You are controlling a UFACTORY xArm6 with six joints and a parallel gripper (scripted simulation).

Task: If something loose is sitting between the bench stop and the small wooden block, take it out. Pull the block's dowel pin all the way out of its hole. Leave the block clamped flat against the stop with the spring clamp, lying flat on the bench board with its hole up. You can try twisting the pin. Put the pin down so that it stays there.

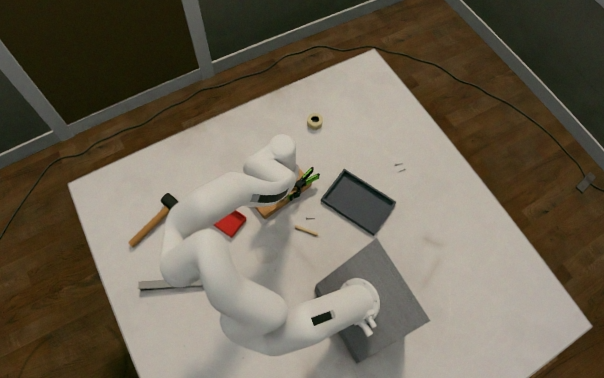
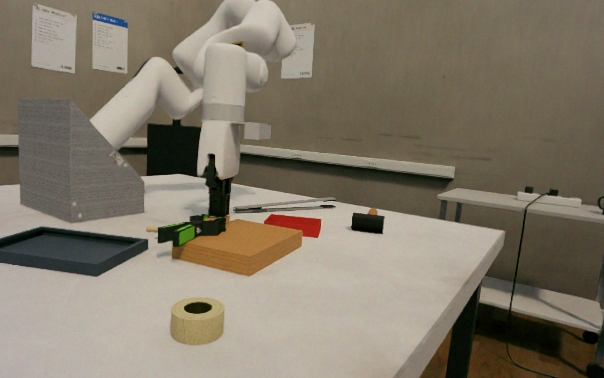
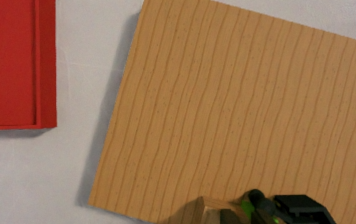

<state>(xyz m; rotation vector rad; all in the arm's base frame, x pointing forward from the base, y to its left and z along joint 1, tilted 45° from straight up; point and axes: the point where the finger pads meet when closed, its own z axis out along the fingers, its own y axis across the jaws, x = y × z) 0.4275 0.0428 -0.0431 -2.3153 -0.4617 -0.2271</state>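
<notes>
The wooden bench board [image 1: 274, 206] lies mid-table; it also shows in the exterior view [image 2: 240, 245] and fills the wrist view [image 3: 225, 115]. The spring clamp [image 2: 190, 230] with green handles [image 1: 310, 177] sits at the board's corner. The small wooden block [image 3: 210, 212] shows only at the bottom edge of the wrist view, next to the clamp [image 3: 282, 207]. My gripper [image 2: 218, 207] points straight down over the block, shut on the dowel pin. The pin is hidden between the fingers. The bench stop is not visible.
A red tray [image 1: 231, 223] lies beside the board and a dark grey tray [image 1: 358, 201] on the other side. A loose wooden dowel [image 1: 306, 230], a hammer [image 1: 152, 220], a tape roll [image 1: 314, 120], a steel ruler [image 1: 165, 285] and small nails [image 1: 399, 167] lie around.
</notes>
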